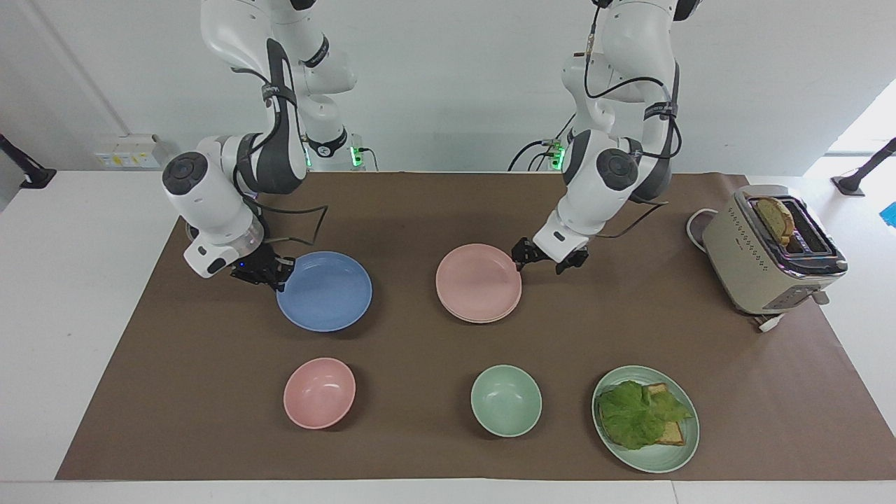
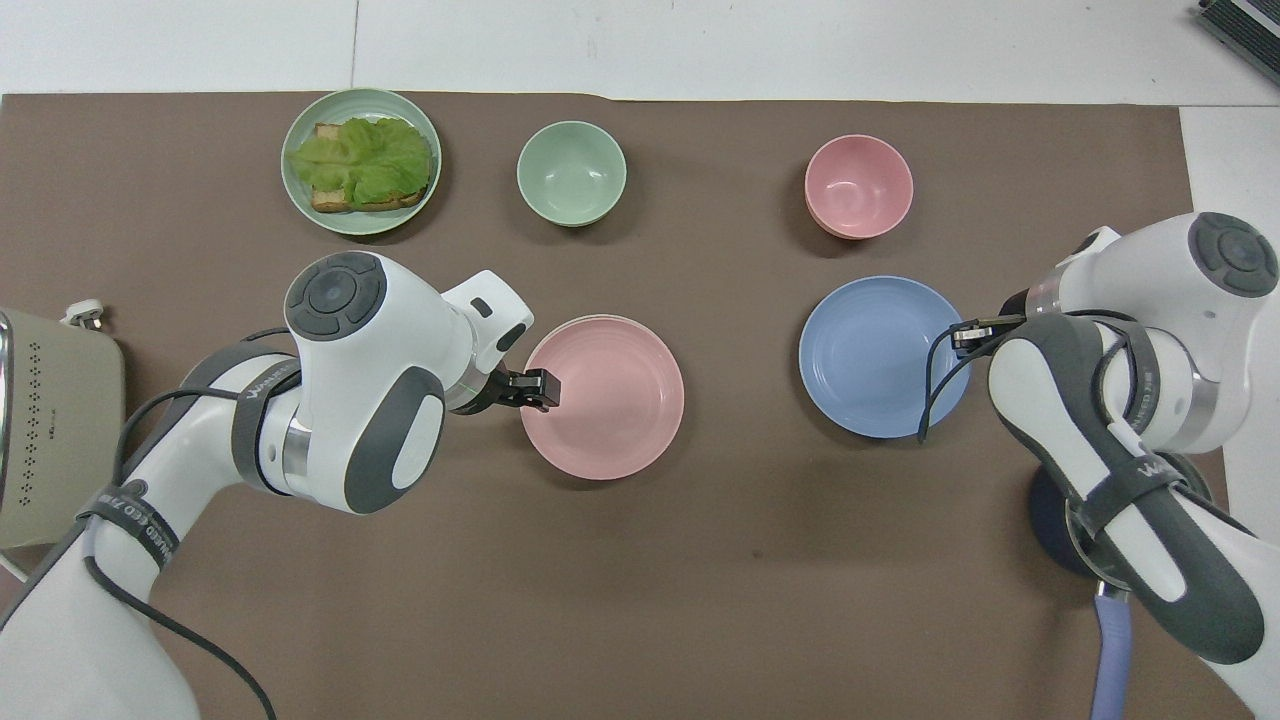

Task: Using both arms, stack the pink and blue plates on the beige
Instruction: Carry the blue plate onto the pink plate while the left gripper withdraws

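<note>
We start at the right arm's end of the table [image 1: 105, 231], where the right hand [image 1: 269, 269] is clenched on the rim of the blue plate [image 1: 324, 291], gripping the edge nearest that arm's base. In the facing view the plate looks lifted, a shadow showing under its edge on the brown mat [image 1: 420, 448]. Farther from the robots than the blue plate sits a pink bowl [image 1: 319, 393].

Moving along to the middle, we see the pink plate [image 1: 478, 282] lying flat on the beige plate [image 1: 483, 320], of which only a thin rim peeks out below. Farther out from this stack stands a green bowl [image 1: 506, 400].

Just beside the stack, toward the left arm's end, the left hand [image 1: 549, 257] hangs with its fingers spread, released and clear of the pink rim.

Further along we have a green plate [image 1: 654, 458] carrying lettuce and bread, and last the toaster [image 1: 756, 269] with a slice poking up.
</note>
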Controlling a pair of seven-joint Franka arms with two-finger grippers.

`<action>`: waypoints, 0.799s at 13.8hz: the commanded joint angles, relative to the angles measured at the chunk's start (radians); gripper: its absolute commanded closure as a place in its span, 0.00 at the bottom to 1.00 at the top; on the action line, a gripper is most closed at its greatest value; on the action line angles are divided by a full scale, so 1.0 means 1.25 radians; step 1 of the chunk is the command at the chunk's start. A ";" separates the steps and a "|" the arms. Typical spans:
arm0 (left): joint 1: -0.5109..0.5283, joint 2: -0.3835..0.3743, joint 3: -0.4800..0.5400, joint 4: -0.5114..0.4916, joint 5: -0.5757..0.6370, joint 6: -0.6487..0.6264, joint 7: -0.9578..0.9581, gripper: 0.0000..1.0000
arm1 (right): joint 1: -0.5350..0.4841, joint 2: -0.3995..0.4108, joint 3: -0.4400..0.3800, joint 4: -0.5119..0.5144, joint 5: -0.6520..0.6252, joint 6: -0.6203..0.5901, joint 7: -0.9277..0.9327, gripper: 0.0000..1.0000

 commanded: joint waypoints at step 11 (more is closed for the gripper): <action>0.247 -0.039 0.002 0.256 0.185 -0.279 0.193 0.00 | 0.021 -0.104 0.117 0.134 0.002 -0.195 0.138 1.00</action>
